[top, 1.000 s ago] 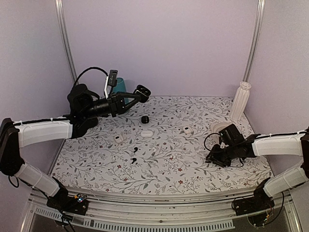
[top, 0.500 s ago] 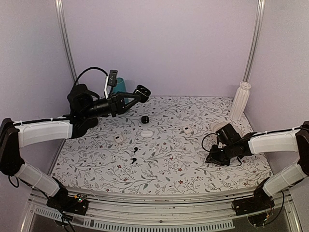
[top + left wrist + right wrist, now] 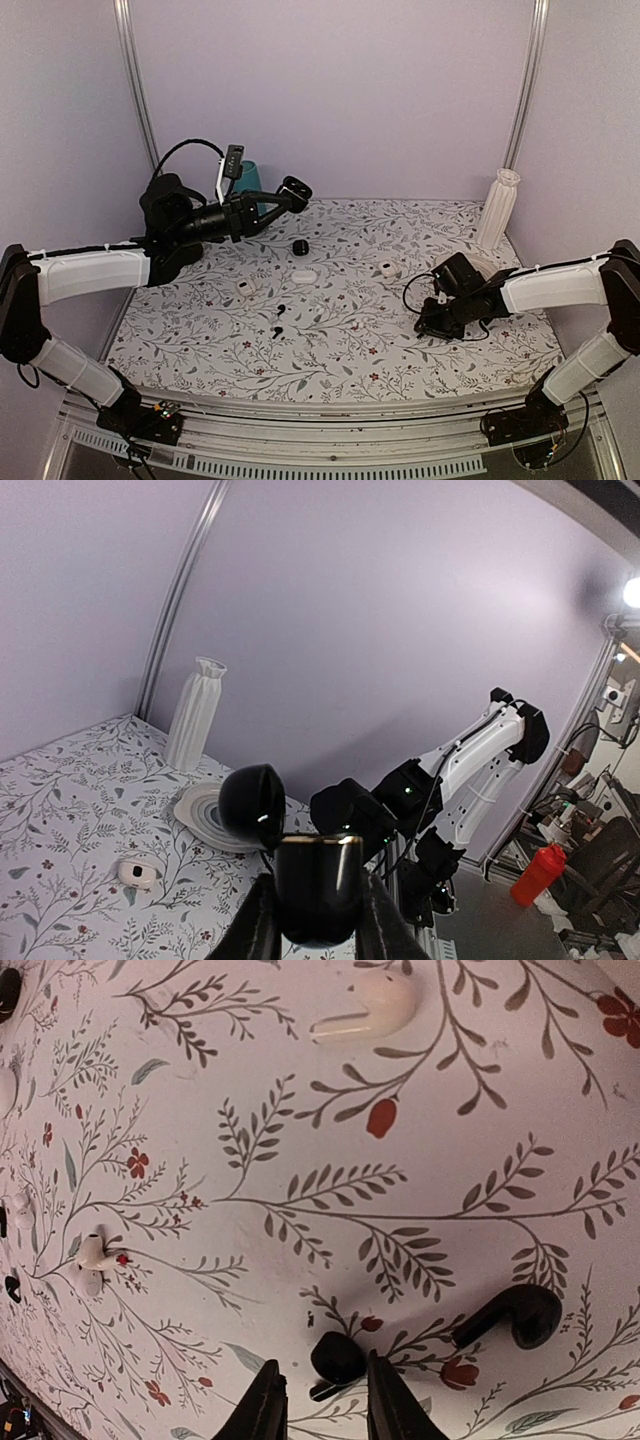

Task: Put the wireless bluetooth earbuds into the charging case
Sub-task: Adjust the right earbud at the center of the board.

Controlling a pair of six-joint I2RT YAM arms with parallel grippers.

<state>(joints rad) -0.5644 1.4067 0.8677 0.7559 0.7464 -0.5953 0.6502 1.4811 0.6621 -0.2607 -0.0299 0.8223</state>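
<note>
- A tabletop (image 3: 350,345) covered in a leaf-and-flower print is seen from above, with 2 robot arms reaching in from the near edge.
- The charging case (image 3: 318,875), glossy and black, is held in the air above the far left of the tabletop, pinched between the left jaws. Its lid (image 3: 252,805) is tipped open.
- The right jaws are lowered to the tabletop at the near right.
- 1 black earbud (image 3: 337,1355) is seen lying on the tabletop between the 2 fingers of the right jaws, which are set narrowly apart. Whether it is actually pinched cannot be told.
- A 2nd black earbud (image 3: 515,1317) is seen lying on the tabletop just beside the right jaws, outside them.
- 2 white earbuds are shown farther off on the print, 1 large in the right wrist view (image 3: 365,1008) and 1 small (image 3: 93,1253).
- A ribbed white vase (image 3: 498,208) is seen standing upright at the far right corner.
- A small black case (image 3: 300,246) is seen lying at the far middle of the tabletop, with a white case (image 3: 304,276) just nearer than it.
</note>
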